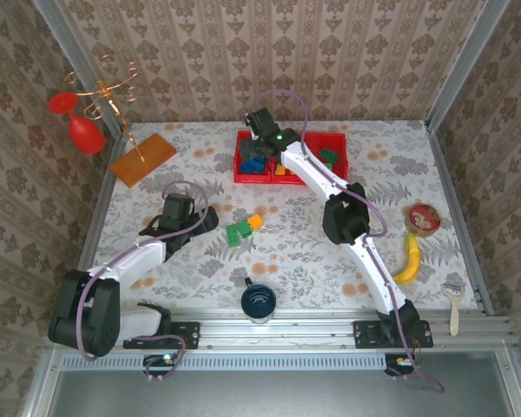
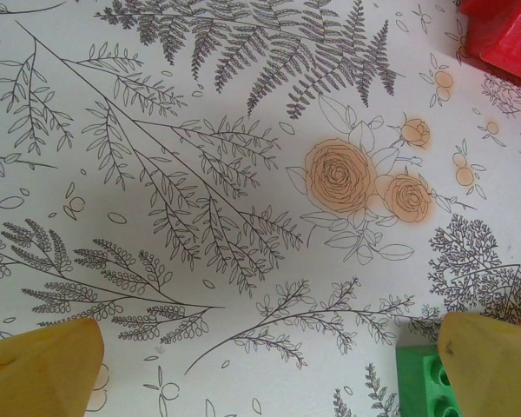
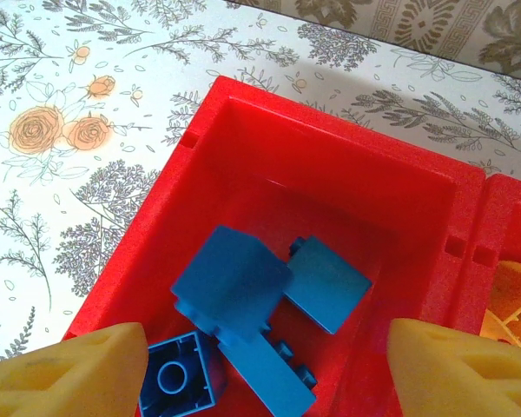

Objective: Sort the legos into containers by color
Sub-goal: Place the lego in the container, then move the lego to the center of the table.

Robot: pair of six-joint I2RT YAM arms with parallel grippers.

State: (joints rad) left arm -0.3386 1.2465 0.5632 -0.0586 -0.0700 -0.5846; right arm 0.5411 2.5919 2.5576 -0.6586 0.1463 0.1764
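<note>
Blue legos [image 3: 230,287], red tray [image 3: 347,143], floral tablecloth [image 2: 200,104]

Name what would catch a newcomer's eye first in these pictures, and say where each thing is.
The red tray at the table's far middle, with the right claw open over its left compartment of blue bricks. Next, two green bricks and an orange brick loose mid-table, and a banana at right.

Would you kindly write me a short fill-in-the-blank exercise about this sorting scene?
In the red plastic tray, the plastic bricks below the open right gripper are all ____.
The loose green plastic bricks on the table lie beside one coloured ____.
The yellow banana lies by the table's ____ edge.
Missing words: blue; orange; right.
</note>
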